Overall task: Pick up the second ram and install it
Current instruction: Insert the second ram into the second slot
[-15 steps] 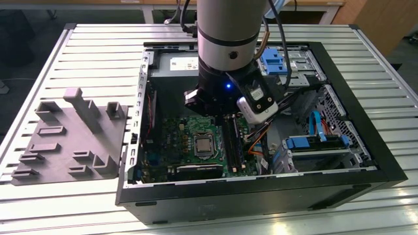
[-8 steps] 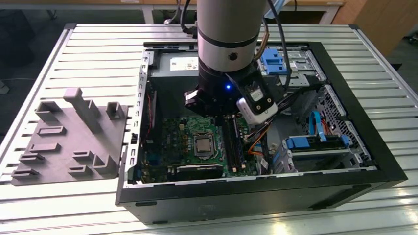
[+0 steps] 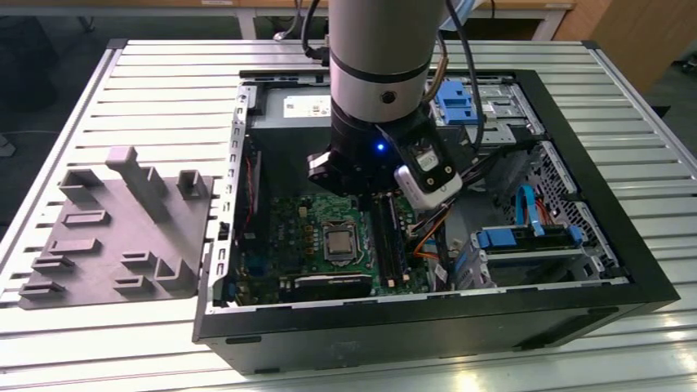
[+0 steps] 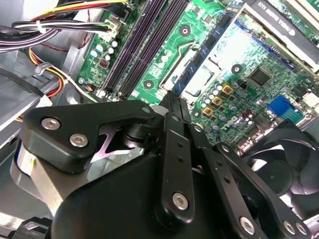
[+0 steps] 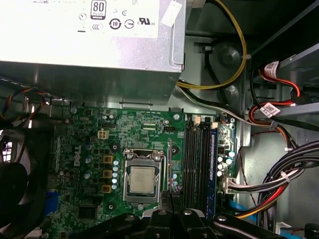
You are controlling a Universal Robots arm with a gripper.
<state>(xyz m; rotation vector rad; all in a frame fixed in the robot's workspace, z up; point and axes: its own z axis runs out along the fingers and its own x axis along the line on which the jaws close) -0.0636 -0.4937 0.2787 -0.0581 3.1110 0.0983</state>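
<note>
holding second ram (image 5: 171, 195) edge-on between closed jaws, above motherboard (image 5: 144, 130)

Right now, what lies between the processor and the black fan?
In the first wrist view, green motherboard with yellow-topped square parts and small round capacitors lies between the processor and the fan.

Slatted metal table (image 3: 130, 90); perhaps wooden desks (image 3: 523, 8) behind.

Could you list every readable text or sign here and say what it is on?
Power supply label: round marks and a number badge; fine print too small to read.
Motherboard: white "DELL" logo; other lettering too small to read.
Cable tags: blurred.
Sticker in the exterior view: blurred.
</note>
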